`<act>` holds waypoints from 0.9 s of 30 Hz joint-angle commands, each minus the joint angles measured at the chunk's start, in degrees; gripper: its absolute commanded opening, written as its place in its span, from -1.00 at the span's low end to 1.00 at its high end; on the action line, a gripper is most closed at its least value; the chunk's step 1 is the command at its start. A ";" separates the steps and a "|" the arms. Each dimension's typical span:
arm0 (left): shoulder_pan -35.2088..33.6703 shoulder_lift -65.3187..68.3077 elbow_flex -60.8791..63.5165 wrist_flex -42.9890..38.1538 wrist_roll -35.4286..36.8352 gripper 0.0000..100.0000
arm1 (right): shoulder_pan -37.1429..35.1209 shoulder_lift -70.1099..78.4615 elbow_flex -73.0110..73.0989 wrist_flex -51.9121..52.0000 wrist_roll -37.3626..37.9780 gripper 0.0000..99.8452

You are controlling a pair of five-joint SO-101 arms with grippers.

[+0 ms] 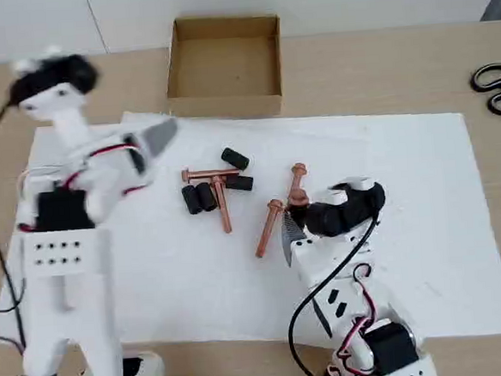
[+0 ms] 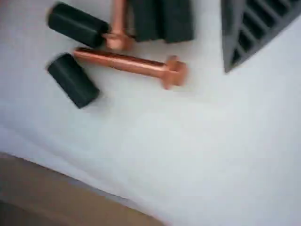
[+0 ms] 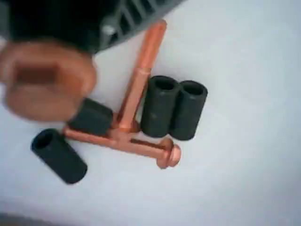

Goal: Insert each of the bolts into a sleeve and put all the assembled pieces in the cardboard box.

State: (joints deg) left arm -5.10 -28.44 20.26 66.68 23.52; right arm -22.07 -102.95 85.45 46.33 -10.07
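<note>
- The right gripper (image 1: 292, 222) seems clamped on a bolt (image 1: 297, 183). Its copper head shows blurred, very close, in the right wrist view.
- From this gripper the sleeves (image 1: 199, 198) lie to the left, near the middle of the sheet (image 1: 425, 227). They are two black tubes touching side by side, long axes about front to back, with open ends.
- The other loose sleeves (image 1: 236, 160) and the loose bolts (image 1: 223, 205) lie just beside them.
- The left gripper (image 1: 157, 141) hangs near the sheet's back left corner, closer to the pair. I cannot tell if it is open.
- I judge the held bolt is already in its sleeve and must go to the box next.
- The box (image 1: 227, 103) stands empty at the sheet's back edge.
</note>
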 commanded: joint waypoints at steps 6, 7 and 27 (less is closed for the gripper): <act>-3.34 -1.32 -2.51 8.70 -8.62 -0.33 | 7.78 18.77 -18.81 -6.55 6.33 -1.00; -3.34 -1.32 -2.59 9.41 -9.32 -0.33 | 8.13 23.69 -22.59 -6.73 6.33 -1.00; -3.52 -1.41 -2.33 12.92 -12.31 -0.33 | 8.22 119.52 -108.04 -6.73 6.07 -1.00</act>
State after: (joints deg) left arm -8.35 -28.44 20.26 79.25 11.82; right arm -14.33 6.59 -7.82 41.23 -4.18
